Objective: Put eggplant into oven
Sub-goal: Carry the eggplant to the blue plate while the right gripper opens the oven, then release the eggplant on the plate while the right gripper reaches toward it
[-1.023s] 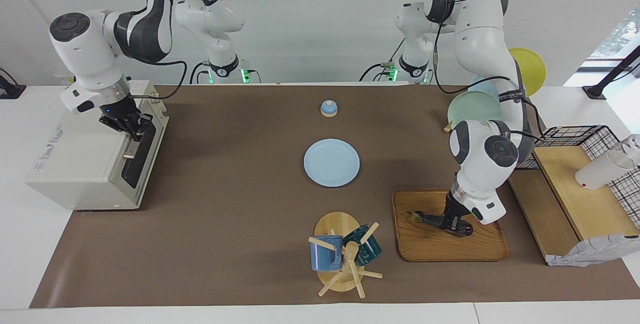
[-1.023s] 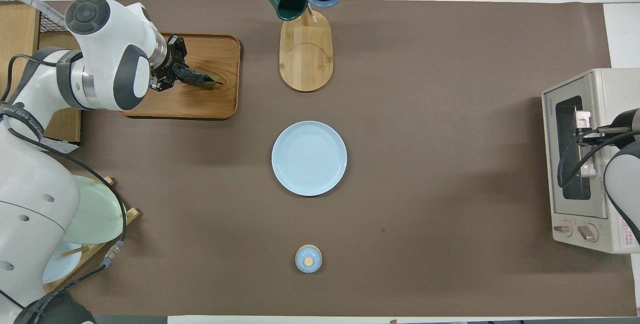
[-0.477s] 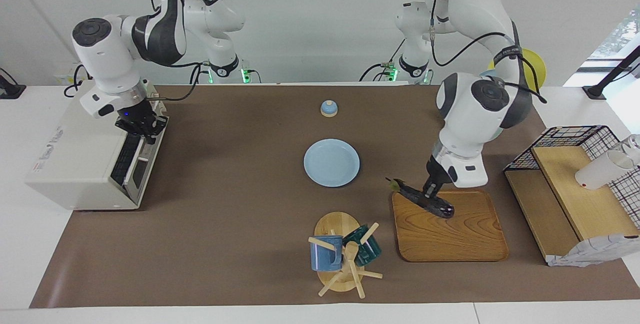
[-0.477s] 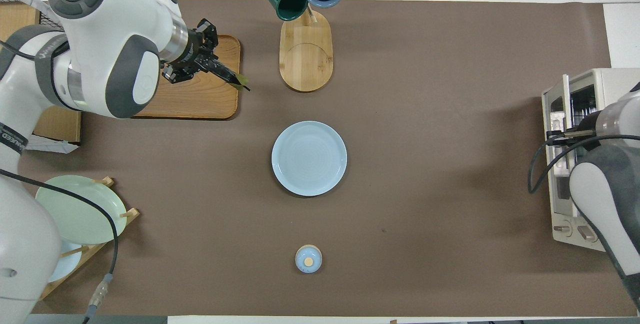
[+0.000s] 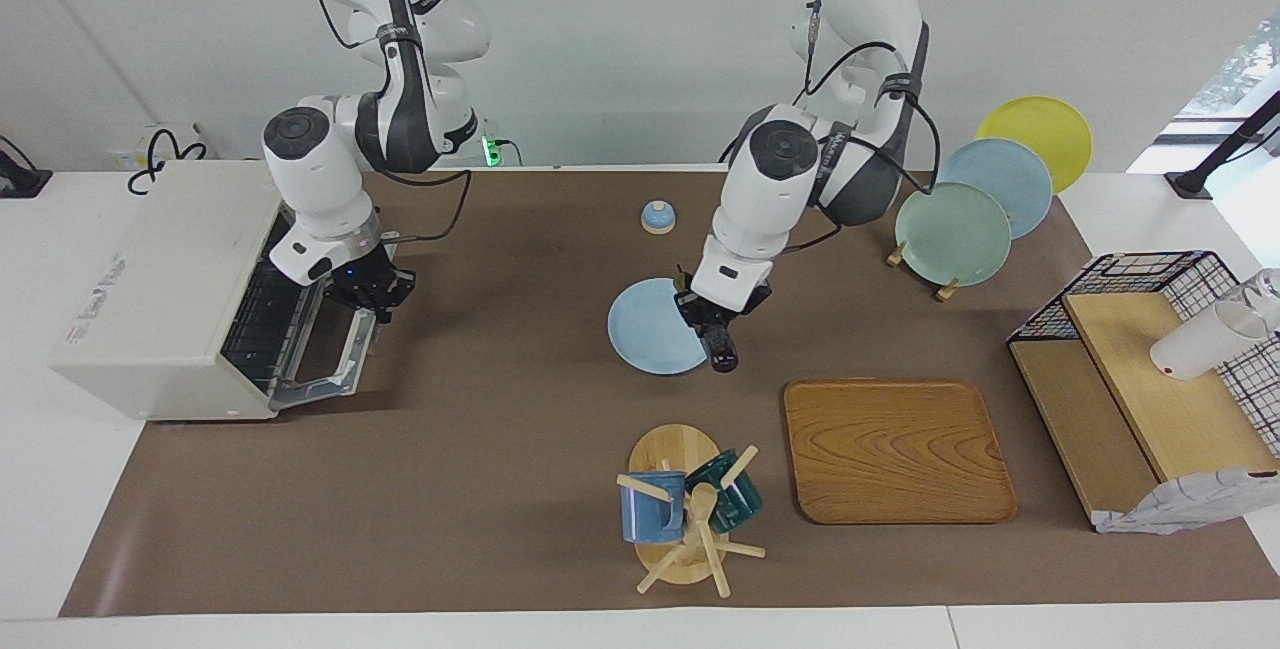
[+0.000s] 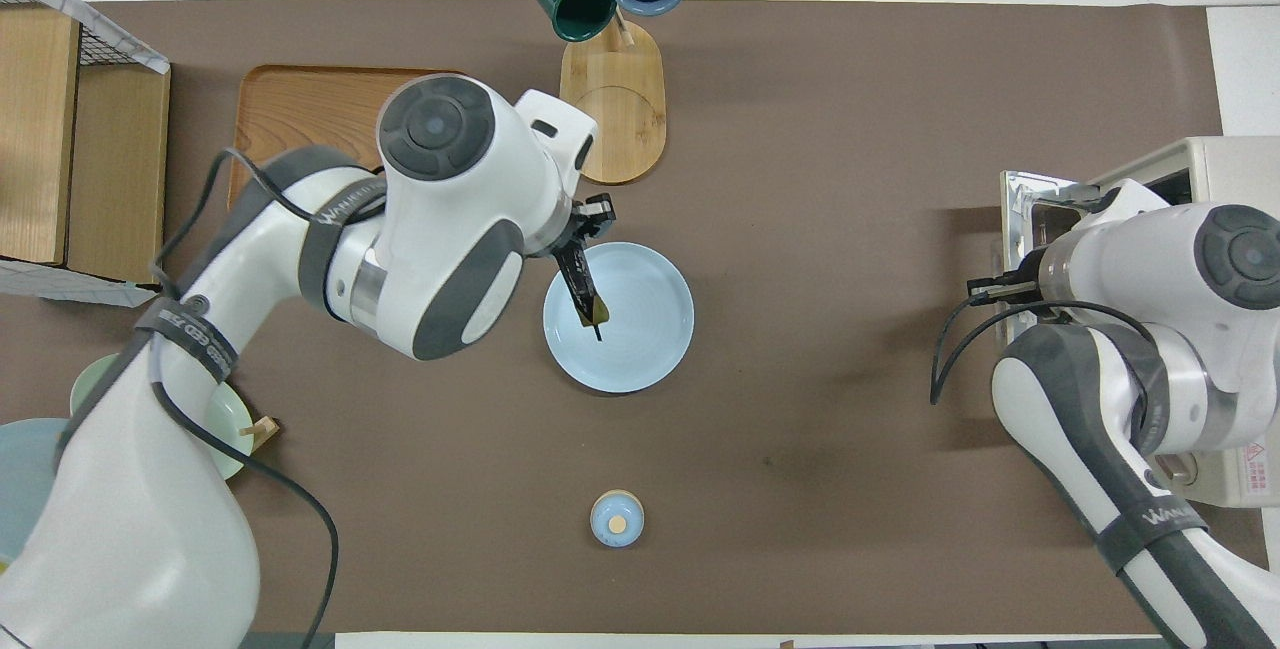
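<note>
Over the light blue plate (image 5: 650, 334) in the middle of the table, I am carrying the eggplant (image 5: 716, 343) in my left gripper (image 5: 712, 327), fingers clamped on it. Half a second ago I was lifting it off the wooden tray (image 5: 900, 451); now the tray is lying bare and the eggplant is hanging in the air above the plate's edge, toward the left arm's end of the table (from overhead its green stem tip is pointing back toward my own end).

At the right arm's end of the table, my right gripper (image 5: 372, 297) is sitting at the handle of the oven (image 5: 160, 289) door (image 5: 325, 361), fingers pressed together. A second ago that door was upright and closed; half a second ago it was tipping outward; now it is tilted further down and partly open, showing the wire rack (image 5: 262, 314) inside. My right arm is reaching lower and farther out from the oven than it was then.
</note>
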`<state>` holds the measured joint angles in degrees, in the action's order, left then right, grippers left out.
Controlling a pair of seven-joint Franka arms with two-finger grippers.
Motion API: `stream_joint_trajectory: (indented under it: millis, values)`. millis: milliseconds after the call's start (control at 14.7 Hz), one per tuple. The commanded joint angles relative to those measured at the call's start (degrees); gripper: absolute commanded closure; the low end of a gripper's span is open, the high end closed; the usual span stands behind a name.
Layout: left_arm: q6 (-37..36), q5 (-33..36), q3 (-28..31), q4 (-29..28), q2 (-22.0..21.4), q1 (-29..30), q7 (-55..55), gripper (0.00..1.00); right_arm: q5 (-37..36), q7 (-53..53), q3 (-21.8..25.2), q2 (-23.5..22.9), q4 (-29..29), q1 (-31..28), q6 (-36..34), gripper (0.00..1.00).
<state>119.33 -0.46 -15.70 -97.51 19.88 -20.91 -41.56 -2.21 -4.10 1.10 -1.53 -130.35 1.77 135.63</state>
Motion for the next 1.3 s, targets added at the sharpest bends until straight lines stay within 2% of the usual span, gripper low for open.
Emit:
stream_joint_trajectory:
  millis: [0,136,273,477,545,614,682,886,1023,1091,1227]
  values:
    - [4.16,-1.48,1.02,-8.57,-3.63,-3.25,6.91,1.0,-2.54,-1.88,2.24,-4.43,-1.22,-3.26,5.61,1.0]
    - [5.38,-1.57,1.11,-9.71,-3.01,-5.54,8.16,1.0,-2.36,-1.96,2.16,-7.24,-1.31,-3.35,7.1,1.0]
    - [6.97,-1.57,1.11,-10.42,-2.04,-5.9,8.51,1.0,-2.02,-1.7,1.89,-8.05,-1.05,-3.17,8.08,1.0]
    - [7.94,-1.57,1.11,-10.68,-1.16,-5.99,9.57,1.0,5.61,-1.7,-1.43,-8.05,0.52,-3.08,6.68,1.0]
    - [8.03,-1.57,1.11,-10.68,-1.07,-5.99,9.04,1.0,6.07,-1.79,-2.4,-7.44,1.23,-3.08,4.41,1.0]
    - [7.94,-1.57,1.11,-10.6,-1.07,-5.99,8.34,0.23,6.07,-2.05,-3.98,-6.21,2.8,-3.08,0.38,1.0]
    - [7.68,-1.57,1.11,-10.33,-1.25,-5.9,7.73,0.0,6.07,-2.05,-4.61,-4.2,4.04,-3.17,-4.53,1.0]
    - [2.69,-1.65,1.11,-8.58,-3.7,-2.32,8.42,0.0,5.29,-2.4,-4.09,1.17,10.7,-4.13,-19.46,1.0]
    - [-1.01,-1.74,1.11,-6.3,-4.93,0.85,8.86,0.0,2.93,-2.4,-3.91,2.49,17.02,-5.71,-29.93,1.0]
    - [-2.07,-1.74,1.11,-5.42,-5.64,3.22,9.39,0.0,0.3,-2.49,-4.0,2.93,19.93,-5.89,-33.98,0.96]
    - [-2.34,-2.53,1.11,-3.66,-6.26,7.87,10.96,0.0,-3.75,-2.49,-4.17,4.42,23.72,-5.9,-39.62,0.8]
